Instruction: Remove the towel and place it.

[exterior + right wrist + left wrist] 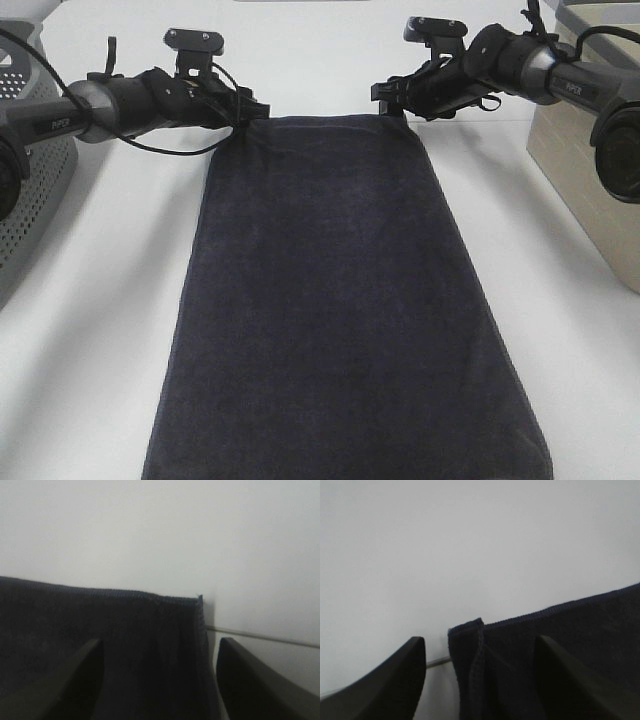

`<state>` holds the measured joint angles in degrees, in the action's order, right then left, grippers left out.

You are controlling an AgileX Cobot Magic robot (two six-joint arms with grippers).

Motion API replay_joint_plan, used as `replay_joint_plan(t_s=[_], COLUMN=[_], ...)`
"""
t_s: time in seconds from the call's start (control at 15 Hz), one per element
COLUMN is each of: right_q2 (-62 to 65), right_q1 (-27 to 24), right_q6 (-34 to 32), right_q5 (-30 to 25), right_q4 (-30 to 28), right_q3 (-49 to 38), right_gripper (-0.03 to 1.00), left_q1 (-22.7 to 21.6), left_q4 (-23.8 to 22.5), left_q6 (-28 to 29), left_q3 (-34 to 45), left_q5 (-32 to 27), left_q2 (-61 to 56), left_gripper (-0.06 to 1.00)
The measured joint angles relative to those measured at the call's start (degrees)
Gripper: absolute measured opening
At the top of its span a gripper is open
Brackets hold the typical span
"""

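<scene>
The towel [340, 300], dark navy-black terry cloth, long and plain, lies stretched from the far middle of the white table [90, 330] to the near edge. My left gripper [250, 108] is at its far left corner and my right gripper [388, 95] is at its far right corner. In the left wrist view the open gripper [480, 645] has the hemmed towel corner [470, 650] between its spread fingers. In the right wrist view the open gripper [160, 642] likewise straddles the other towel corner [185, 625]. A thin seam in the table top runs past the corner and also shows in the left wrist view [439, 662].
A grey perforated basket [30, 170] stands at the left edge. A beige box [580, 170] stands at the right edge. Both arms reach in from the sides over the far part of the table.
</scene>
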<state>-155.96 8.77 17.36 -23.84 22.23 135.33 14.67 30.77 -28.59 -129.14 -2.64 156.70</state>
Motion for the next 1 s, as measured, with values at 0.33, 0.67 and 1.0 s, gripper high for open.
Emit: replay_joint_plan(t_s=[0.33,0.67,1.0], right_q2=[8.0,18.3,31.0], right_q1=[0.0,0.0,0.1], right_q6=[-0.1,-0.1,-10.7], right_q5=[-15.0,-31.9,-45.7], right_q4=[-1.5,-1.5,-8.5], right_q3=[-0.1,0.0,0.0], right_gripper=[0.7,0.7,0.76], left_q1=[0.0,0.0,0.0], left_q4=[-2.3,-6.9,-25.8], left_q6=[0.0,7.4,25.9], left_q3=[0.0,-0.1,-0.1], left_q5=[-17.6,-38.0,-59.7], left_q2=[-8.8,-17.4,-30.0], left_gripper=[0.75,0.76,0.76])
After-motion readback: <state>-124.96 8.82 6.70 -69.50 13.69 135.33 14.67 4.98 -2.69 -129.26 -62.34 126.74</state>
